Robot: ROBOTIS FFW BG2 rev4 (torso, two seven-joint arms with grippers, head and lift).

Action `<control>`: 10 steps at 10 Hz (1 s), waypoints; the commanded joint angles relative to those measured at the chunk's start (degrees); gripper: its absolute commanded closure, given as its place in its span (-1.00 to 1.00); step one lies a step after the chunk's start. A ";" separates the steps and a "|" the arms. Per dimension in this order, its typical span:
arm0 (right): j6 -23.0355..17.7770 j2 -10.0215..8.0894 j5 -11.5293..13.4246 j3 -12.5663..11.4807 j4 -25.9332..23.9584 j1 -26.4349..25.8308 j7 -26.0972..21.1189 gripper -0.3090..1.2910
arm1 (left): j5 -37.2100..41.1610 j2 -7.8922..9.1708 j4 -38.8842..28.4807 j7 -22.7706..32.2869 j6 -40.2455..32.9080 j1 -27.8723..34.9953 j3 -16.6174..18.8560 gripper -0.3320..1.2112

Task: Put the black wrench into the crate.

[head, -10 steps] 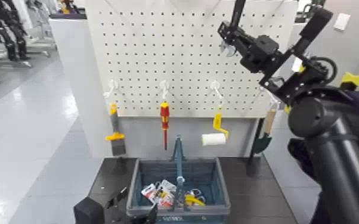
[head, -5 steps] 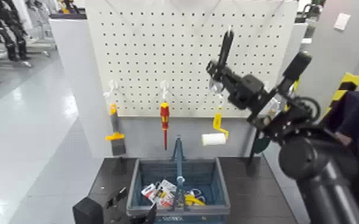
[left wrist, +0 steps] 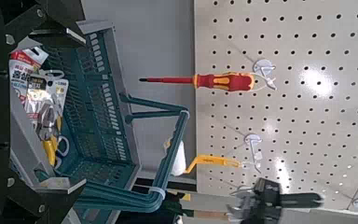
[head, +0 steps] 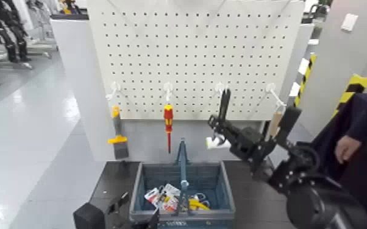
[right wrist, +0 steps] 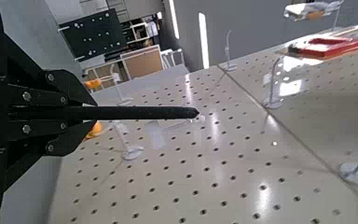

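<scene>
While your head view shows the right hand [head: 221, 125] clamped on the upright black wrench [head: 224, 102] above the crate [head: 138, 183], the wrist view also shows its handle over pegboard [right wrist: 261, 159]; left hand [head: 122, 204] parked, grip unclear.

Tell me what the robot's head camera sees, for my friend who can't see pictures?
The right gripper holds the black wrench upright above the far right corner of the blue-grey crate, in front of a white pegboard. A red-and-yellow screwdriver hangs on the board, and the left gripper waits low by the crate's near left corner.
</scene>
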 commanded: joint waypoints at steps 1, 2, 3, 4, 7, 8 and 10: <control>0.48 0.20 0.60 0.17 3.01 3.20 -0.09 0.74 | -0.01 0.01 0.00 -0.04 -0.05 0.01 -0.10 -0.26; 0.74 0.02 1.30 0.34 4.59 3.55 0.00 0.74 | -0.01 0.01 0.00 -0.04 -0.05 0.01 -0.10 -0.26; 1.09 -0.06 1.92 0.52 6.26 3.82 0.27 0.74 | -0.01 0.10 0.00 -0.04 -0.05 0.01 -0.19 -0.26; 1.36 -0.06 2.71 0.69 7.75 3.90 0.71 0.74 | -0.01 0.10 0.00 -0.04 -0.05 0.01 -0.28 -0.26; 1.71 -0.06 4.56 1.22 11.53 3.82 1.50 0.74 | -0.01 0.10 -0.09 -0.04 0.04 0.01 -0.37 -0.26; 1.71 -0.06 4.73 1.31 12.50 3.73 1.58 0.74 | -0.01 0.10 0.00 -0.04 0.04 0.01 -0.37 -0.26; 2.06 -0.06 5.70 1.49 13.29 3.73 1.67 0.74 | -0.01 0.10 0.00 -0.04 0.04 -0.08 -0.46 -0.26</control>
